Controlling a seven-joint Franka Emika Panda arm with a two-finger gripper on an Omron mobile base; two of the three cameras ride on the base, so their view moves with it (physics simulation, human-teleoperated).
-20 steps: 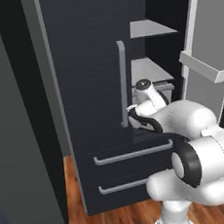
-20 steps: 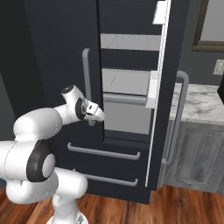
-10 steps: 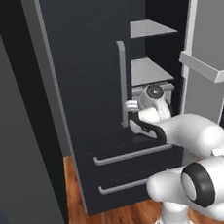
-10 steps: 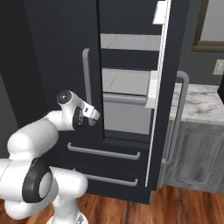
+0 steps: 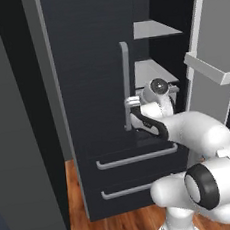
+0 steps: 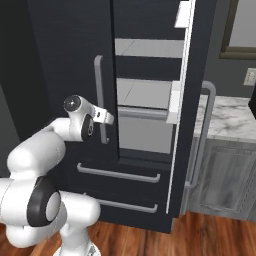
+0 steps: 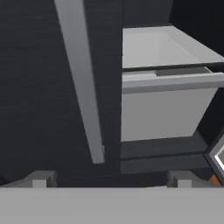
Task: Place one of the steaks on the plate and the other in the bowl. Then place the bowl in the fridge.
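Observation:
The tall black fridge (image 5: pixel 91 64) has its left door shut and its right door (image 6: pixel 192 115) swung open. My gripper (image 5: pixel 132 105) hovers open at the lower end of the left door's long grey handle (image 5: pixel 126 75), with nothing between its fingers. From the right base view the gripper (image 6: pixel 107 117) sits mostly left of that handle (image 6: pixel 98 90), its fingers reaching onto it. In the hand view the handle (image 7: pixel 83 87) runs up ahead of the gripper (image 7: pixel 110 179), with a grey inner shelf (image 7: pixel 162 83) to its right. The steaks, the plate and the bowl are out of view.
Grey shelves (image 5: pixel 151 30) show inside the open side. White bins (image 5: pixel 207 67) hang on the open door. Two drawers with bar handles (image 5: pixel 136 157) lie below. A marble counter (image 6: pixel 227 120) over grey cabinets stands at the right.
The hand has stayed by the handle's lower end and risen slightly. The arm's elbow has swung lower and outward. The jaws have stayed open.

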